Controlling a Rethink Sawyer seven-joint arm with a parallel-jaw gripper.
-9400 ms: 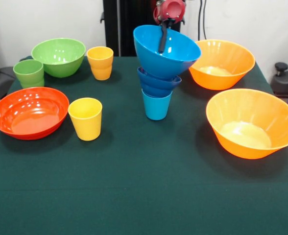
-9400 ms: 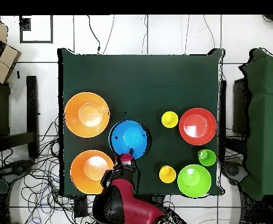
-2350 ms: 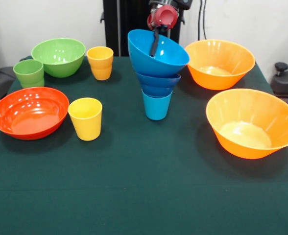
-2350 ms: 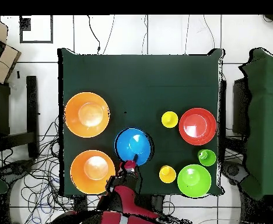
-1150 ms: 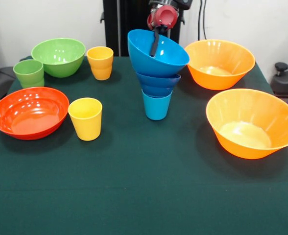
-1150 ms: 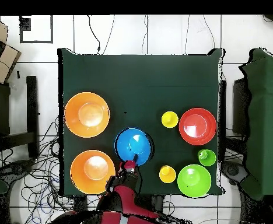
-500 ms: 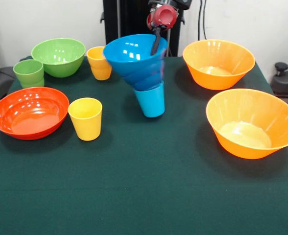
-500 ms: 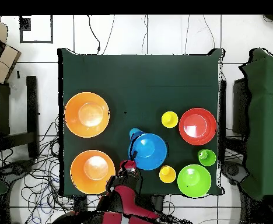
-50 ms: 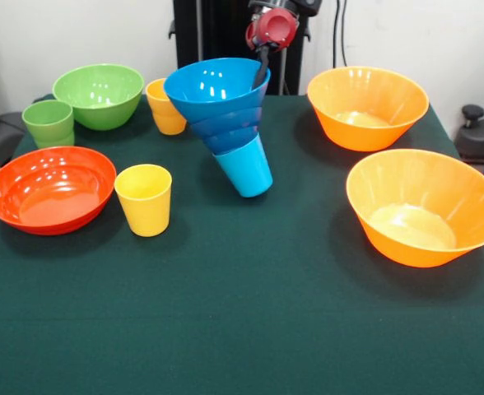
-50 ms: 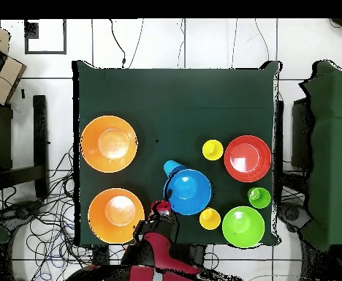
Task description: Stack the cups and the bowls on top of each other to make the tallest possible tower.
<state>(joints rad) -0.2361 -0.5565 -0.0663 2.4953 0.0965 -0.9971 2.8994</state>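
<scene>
Front view: tower [image 9: 225, 115] of three blue pieces, namely a light blue cup [image 9: 245, 167] at the base, a dark blue bowl [image 9: 224, 136] and a medium light blue bowl [image 9: 216, 86] on top. The whole pile leans hard toward the far yellow cup [image 9: 161, 111], the base cup tipped off the cloth. Gripper [image 9: 261, 72] hangs from the red wrist at the top bowl's far rim; one dark finger shows inside the rim, but whether it pinches the wall I cannot tell. Loose stock: red-orange bowl [image 9: 50, 188], near yellow cup [image 9: 144, 199], green bowl [image 9: 99, 95], green cup [image 9: 48, 123], two orange bowls [image 9: 367, 107] [image 9: 424, 206].

Overhead view: leaning tower [image 10: 188, 191] sits between the orange pair and the yellow cups, almost touching one; arm [image 10: 156, 249] reaches in from the bottom edge, wrist at the bowl's rim.

Judgement: the pile wants righting, lifting straight up and slowly, before anything more is added.
</scene>
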